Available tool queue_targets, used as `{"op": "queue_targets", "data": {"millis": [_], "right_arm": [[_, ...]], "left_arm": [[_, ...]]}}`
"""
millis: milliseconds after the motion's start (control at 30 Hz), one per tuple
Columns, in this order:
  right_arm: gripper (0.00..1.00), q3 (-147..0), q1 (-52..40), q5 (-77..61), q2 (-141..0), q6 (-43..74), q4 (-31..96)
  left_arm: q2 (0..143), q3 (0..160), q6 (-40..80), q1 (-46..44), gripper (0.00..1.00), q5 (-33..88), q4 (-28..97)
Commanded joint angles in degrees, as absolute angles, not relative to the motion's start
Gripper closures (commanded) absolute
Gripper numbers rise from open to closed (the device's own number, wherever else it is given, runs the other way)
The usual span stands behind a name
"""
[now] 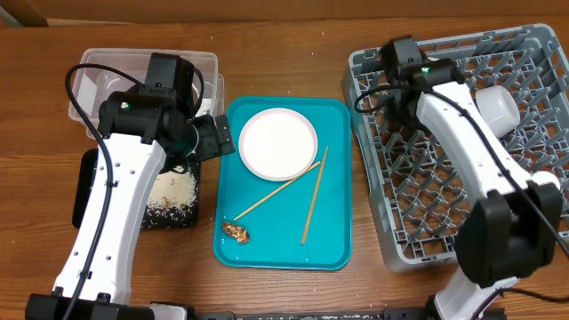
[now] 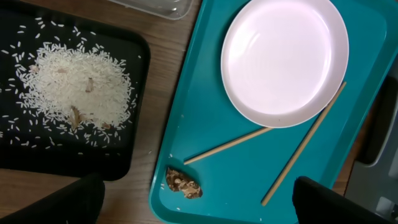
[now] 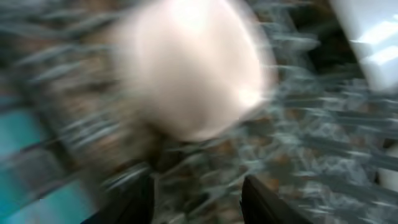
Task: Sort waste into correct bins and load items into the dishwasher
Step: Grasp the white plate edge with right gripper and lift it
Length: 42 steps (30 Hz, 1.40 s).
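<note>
Over the tray's [image 1: 333, 240] left edge: left hand [image 1: 220, 138] wide open, empty.
Plate [image 1: 277, 142] and chopsticks [image 1: 313, 206] lie on the tray; right hand [image 3: 196, 199] over the rack [image 1: 409, 204], blurred, fingers apart, holding nothing, bowl [image 3: 193, 68] just ahead.

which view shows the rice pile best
Left wrist: the rice pile lies sharp and whole on the black tray. Overhead shows it small, partly behind the left arm. Right wrist is blurred and shows none.

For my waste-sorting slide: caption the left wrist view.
White plate, two chopsticks and a brown food scrap on the teal tray; rice piled in the black tray.
</note>
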<state>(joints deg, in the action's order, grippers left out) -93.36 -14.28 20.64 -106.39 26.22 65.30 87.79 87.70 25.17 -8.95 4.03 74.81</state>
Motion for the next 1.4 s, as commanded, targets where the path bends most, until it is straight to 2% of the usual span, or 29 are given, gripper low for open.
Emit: {"op": "queue_targets", "data": {"millis": [0,67,267,767,967,1033,1200,1367], "right_arm": [[0.5,-94.83,-18.0,0.05,-104.6,21.76,63.29],[0.48,-94.54,-20.82,-3.95,-104.75,21.28,60.47],[0.46,-94.17,-25.82,-3.95,-106.61,21.17,57.41],[0.47,-94.13,-27.11,-5.32,-120.97,22.81,54.59],[0.61,-94.13,-27.31,-6.09,-125.03,22.48,52.69],[0.74,-94.13,-27.31,-6.11,-125.34,22.48,52.62],[0.95,-94.13,-27.31,-6.13,-125.34,22.48,53.01],[0.96,-94.19,-27.31,-6.11,-125.32,22.46,53.41]], "left_arm": [[87.72,88.12,25.32,-9.02,0.02,3.86,74.81],[87.72,88.12,25.32,-9.02,0.02,3.86,74.81],[87.72,88.12,25.32,-9.02,0.02,3.86,74.81],[87.72,88.12,25.3,-9.02,0.01,3.86,74.78],[87.72,88.12,25.32,-9.02,0.01,3.86,74.85],[87.72,88.12,25.32,-9.02,0.01,3.86,74.83],[87.72,88.12,25.32,-9.02,0.01,3.86,74.83],[87.72,88.12,25.3,-9.02,0.01,3.86,74.89]]}}
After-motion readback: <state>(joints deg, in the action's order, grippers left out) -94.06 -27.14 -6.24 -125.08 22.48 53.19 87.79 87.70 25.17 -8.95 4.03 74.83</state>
